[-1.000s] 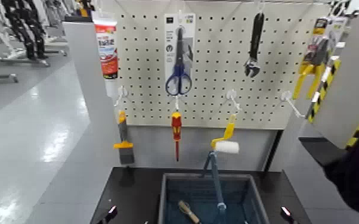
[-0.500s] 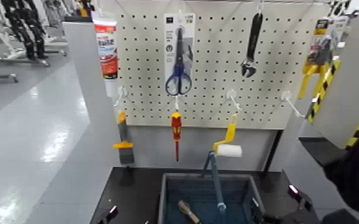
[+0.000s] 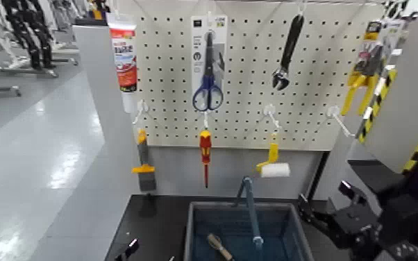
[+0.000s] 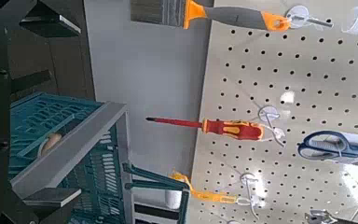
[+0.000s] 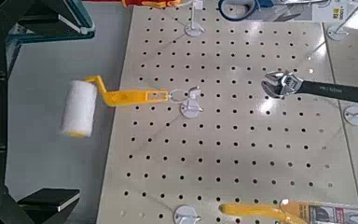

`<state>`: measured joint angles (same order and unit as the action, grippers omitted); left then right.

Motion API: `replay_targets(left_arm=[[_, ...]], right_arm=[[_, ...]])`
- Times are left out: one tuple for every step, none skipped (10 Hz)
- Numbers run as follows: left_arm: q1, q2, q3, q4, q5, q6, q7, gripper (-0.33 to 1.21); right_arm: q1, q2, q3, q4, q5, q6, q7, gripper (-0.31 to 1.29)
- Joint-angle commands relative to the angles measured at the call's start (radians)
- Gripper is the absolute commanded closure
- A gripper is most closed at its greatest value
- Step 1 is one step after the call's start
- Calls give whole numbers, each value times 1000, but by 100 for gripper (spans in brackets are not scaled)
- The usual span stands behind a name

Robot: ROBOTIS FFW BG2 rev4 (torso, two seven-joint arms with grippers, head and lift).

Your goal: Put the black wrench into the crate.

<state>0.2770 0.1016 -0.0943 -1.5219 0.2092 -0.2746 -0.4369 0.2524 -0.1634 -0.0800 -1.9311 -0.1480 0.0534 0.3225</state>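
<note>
Two end effectors in view, both empty w/ jaws spread: R end effector (image 3: 326, 197) just beside the crate's right side, below the pegboard; L end effector (image 3: 152, 253) low, left of the crate. Black adj. wrench w/ silvery jaw end (image 3: 289, 53) hangs on the upper right of the cream perforated metal pegboard (image 3: 170, 76), tilted, jaw end down, btwn the blue-handled scissors (image 3: 208, 90) & yellow-handled pliers (image 3: 360, 87). Rect. blue-grey plastic crate w/ thick rim & upright handle bar (image 3: 243, 205) sits on the black table (image 3: 157, 208), w/ a wooden-handled item (image 3: 219, 246) inside. Yellow-handled white paint roller (image 3: 275, 170) hangs above the crate; red-&-yellow screwdriver (image 3: 205, 149) & orange-&-grey brush (image 3: 144, 163) hang further left, red-&-white tube (image 3: 123, 59) upper left.
</note>
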Motion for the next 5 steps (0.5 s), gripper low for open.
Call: replay_targets(left_arm=[[-7, 3, -10, 6, 7, 2, 0, 10], [-12, 4, -13, 8, 9, 2, 0, 10], [-15, 6, -15, 9, 13, 3, -2, 10], [-18, 7, -19, 12, 13, 3, -2, 10], [-21, 9, -22, 14, 16, 3, -2, 10]], right_arm=[[-99, -21, 5, 4, -27, 77, 21, 9], [-136, -30, 6, 11, -38, 85, 32, 9], [-174, -45, 16, 18, -54, 94, 33, 9], [-216, -64, 23, 26, -74, 120, 36, 9], [-254, -76, 23, 35, -93, 138, 49, 9]])
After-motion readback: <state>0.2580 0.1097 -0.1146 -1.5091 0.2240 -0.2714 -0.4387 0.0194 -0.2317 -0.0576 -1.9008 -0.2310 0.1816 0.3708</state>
